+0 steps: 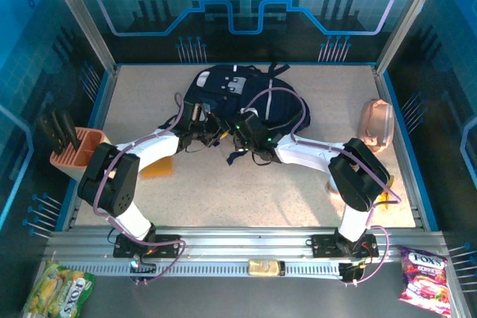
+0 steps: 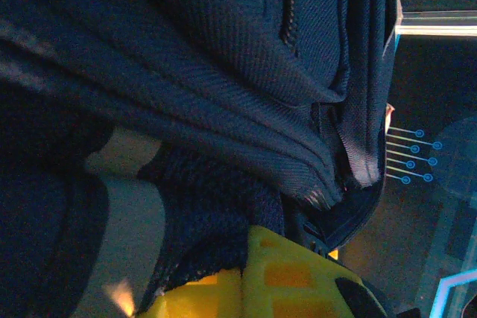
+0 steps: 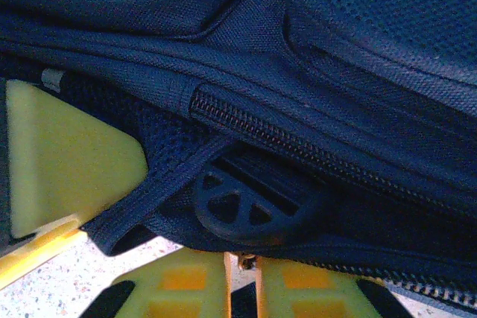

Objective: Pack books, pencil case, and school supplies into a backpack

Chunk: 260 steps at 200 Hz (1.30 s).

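Note:
The dark navy backpack (image 1: pixel 240 94) lies at the middle back of the table. Both grippers meet at its near edge. My left gripper (image 1: pixel 207 130) (image 2: pixel 242 273) is shut, its yellow fingers pinching dark mesh fabric of the backpack (image 2: pixel 209 72). My right gripper (image 1: pixel 243 129) (image 3: pixel 241 258) is shut to a thin slit on a small metal zipper pull, just below a round black plastic buckle (image 3: pixel 246 200) and the zipper (image 3: pixel 298 147). The pinkish-tan pencil case (image 1: pixel 376 124) rests at the far right. An orange-yellow pad (image 1: pixel 158 167) lies partly under the left arm. The books are out of view.
A pink rack with black pieces (image 1: pixel 71 150) stands at the left edge. Snack bags lie off the table in front, one at the left (image 1: pixel 56 288) and one at the right (image 1: pixel 425 277). Frame posts and blue walls close in the table.

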Available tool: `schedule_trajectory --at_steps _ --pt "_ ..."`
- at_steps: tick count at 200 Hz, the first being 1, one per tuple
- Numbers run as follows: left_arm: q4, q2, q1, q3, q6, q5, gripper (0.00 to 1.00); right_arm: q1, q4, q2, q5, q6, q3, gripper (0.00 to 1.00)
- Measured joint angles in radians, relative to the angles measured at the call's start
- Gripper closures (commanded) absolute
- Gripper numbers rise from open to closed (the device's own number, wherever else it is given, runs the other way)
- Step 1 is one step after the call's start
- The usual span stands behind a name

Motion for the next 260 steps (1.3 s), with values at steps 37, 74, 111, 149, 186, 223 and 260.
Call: schedule_trajectory --at_steps 37,74,111,149,186,223,260 --pt "-0.003 -0.009 -0.001 0.0 0.0 -0.008 1.0 0.0 0.017 -0.004 0.01 -0.008 -0.018 0.89" --pt "-0.011 -0.016 0.004 -0.007 0.01 -0.01 1.0 -0.015 0.038 -0.1 0.032 -0.011 -0.127 0.89" --pt "-0.019 -0.017 0.035 -0.037 0.027 -0.007 1.0 -0.092 -0.032 -0.212 0.108 -0.01 -0.216 0.9" --pt "-0.019 -0.017 0.041 -0.039 0.03 0.004 1.0 -0.119 -0.049 -0.223 0.067 -0.046 -0.224 0.86" --pt "-0.018 -0.017 0.041 -0.039 0.03 0.008 1.0 -0.086 -0.016 -0.217 -0.031 -0.06 -0.205 0.64" --pt "-0.018 -0.017 0.04 -0.039 0.03 0.009 1.0 0.0 0.029 -0.196 -0.06 -0.002 -0.201 0.6" --pt "-0.018 -0.017 0.04 -0.037 0.03 0.016 1.0 0.039 0.035 -0.079 -0.04 0.041 -0.144 0.6"
